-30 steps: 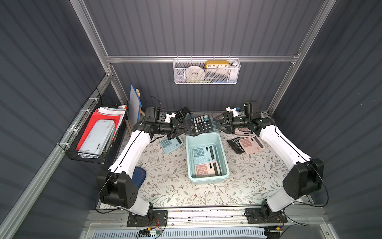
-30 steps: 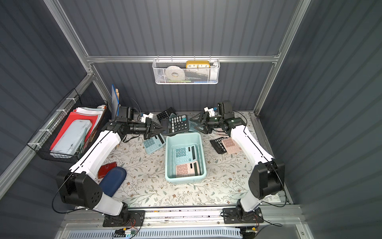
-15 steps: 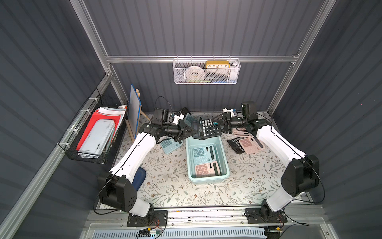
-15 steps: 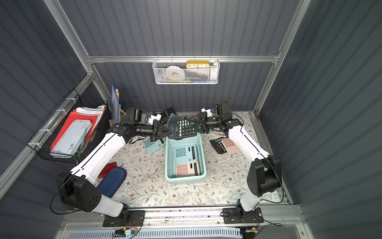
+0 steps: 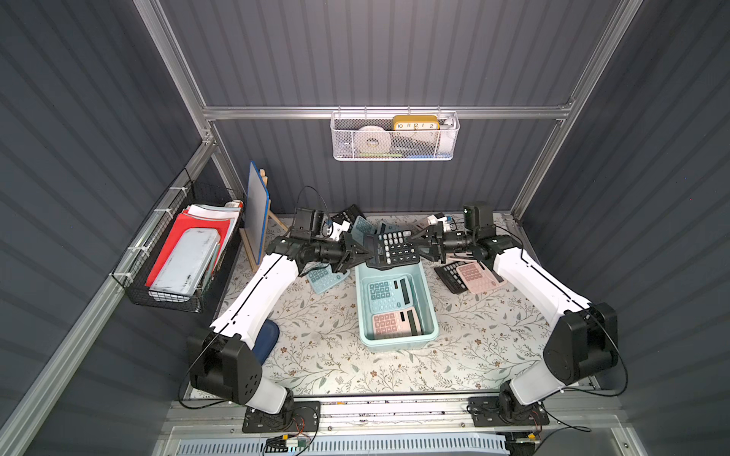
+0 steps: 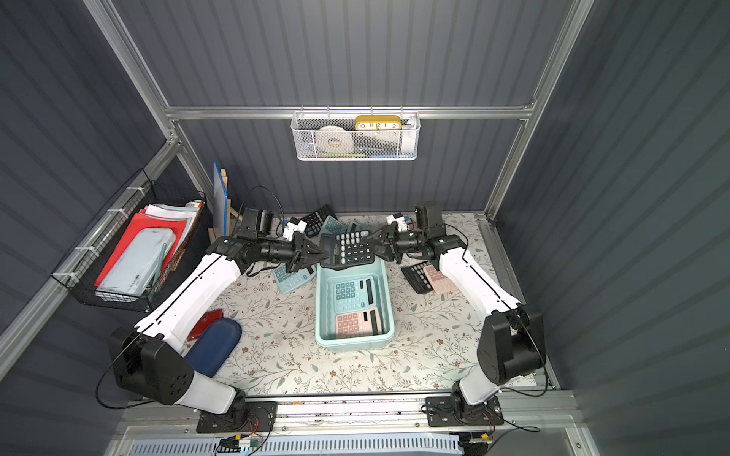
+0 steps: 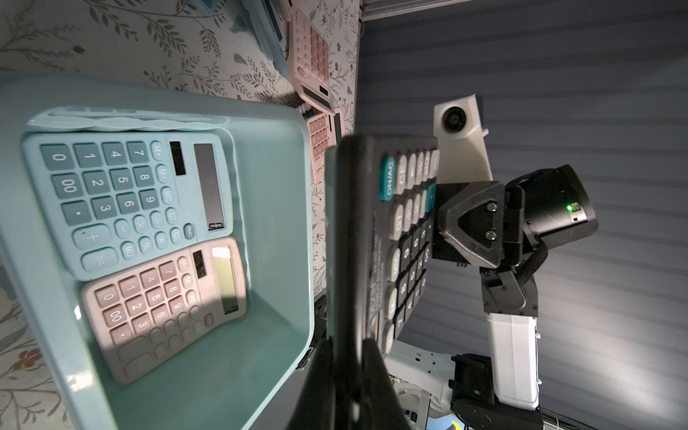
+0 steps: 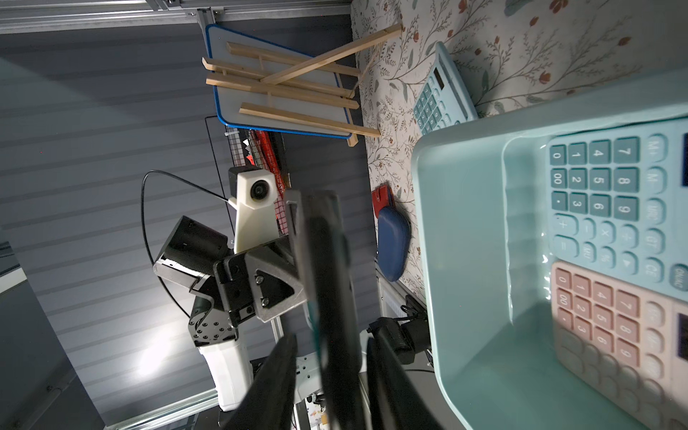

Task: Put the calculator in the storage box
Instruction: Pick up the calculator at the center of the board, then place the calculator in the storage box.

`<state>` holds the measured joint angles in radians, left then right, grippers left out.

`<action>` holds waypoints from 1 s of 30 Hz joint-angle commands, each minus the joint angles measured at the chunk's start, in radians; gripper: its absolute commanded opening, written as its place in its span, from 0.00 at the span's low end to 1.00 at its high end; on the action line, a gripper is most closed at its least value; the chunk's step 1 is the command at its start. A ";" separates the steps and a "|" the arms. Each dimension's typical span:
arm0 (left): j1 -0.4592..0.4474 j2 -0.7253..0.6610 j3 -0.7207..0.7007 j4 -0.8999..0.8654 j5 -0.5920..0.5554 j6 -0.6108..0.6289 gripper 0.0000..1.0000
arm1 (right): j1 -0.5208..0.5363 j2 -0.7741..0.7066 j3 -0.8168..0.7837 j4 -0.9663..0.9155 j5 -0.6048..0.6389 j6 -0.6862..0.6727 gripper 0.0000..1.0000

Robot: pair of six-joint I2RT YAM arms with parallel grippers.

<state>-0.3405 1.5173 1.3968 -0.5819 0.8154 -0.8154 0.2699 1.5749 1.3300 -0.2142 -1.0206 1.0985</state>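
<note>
the floral mat (image 5: 316, 355) spreads beneath both grippers. the storage box (image 5: 396, 344) sits on it, lower than the two tools and between them, with its far end right under their tips. the black calculator (image 5: 391, 248) hangs in the air between the two grippers, keys up and slightly tilted, above the far rim of the storage box and not inside it. the left gripper (image 5: 360, 252) is clamped tight on one short edge of the black calculator and carries it. the right gripper (image 5: 415, 244) faces it from the opposite side. its fingers (image 8: 277, 376) stand apart astride the other edge, with a thin gap showing on each side in the right wrist view, so its jaws are parted and not pinching. down in the storage box, toward the arm bases from both grippers, a blue calculator (image 5: 385, 290) lies flat nearer the tools, and a pink calculator (image 5: 395, 321) touches it long side to long side beyond. a loose blue calculator (image 5: 324, 278) lies on the mat just below the left gripper. below the right gripper's wrist, a loose pink calculator (image 5: 476, 276) rests partly over another dark calculator (image 5: 447, 272).
</note>
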 commanded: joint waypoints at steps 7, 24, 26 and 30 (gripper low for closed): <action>0.002 -0.039 -0.063 0.008 -0.037 0.011 0.00 | 0.003 -0.030 -0.032 -0.007 -0.047 -0.027 0.23; 0.001 -0.029 0.007 -0.157 -0.200 0.086 0.99 | 0.003 -0.099 -0.009 -0.307 0.074 -0.256 0.00; 0.001 -0.035 0.007 -0.190 -0.253 0.090 0.99 | 0.003 -0.105 -0.002 -0.349 0.105 -0.293 0.00; 0.002 -0.049 0.006 -0.223 -0.329 0.082 1.00 | 0.006 -0.105 0.026 -0.426 0.161 -0.368 0.00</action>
<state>-0.3397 1.5040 1.3785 -0.7322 0.5732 -0.7574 0.2703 1.4857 1.3125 -0.5579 -0.9043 0.8223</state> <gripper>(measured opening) 0.995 0.152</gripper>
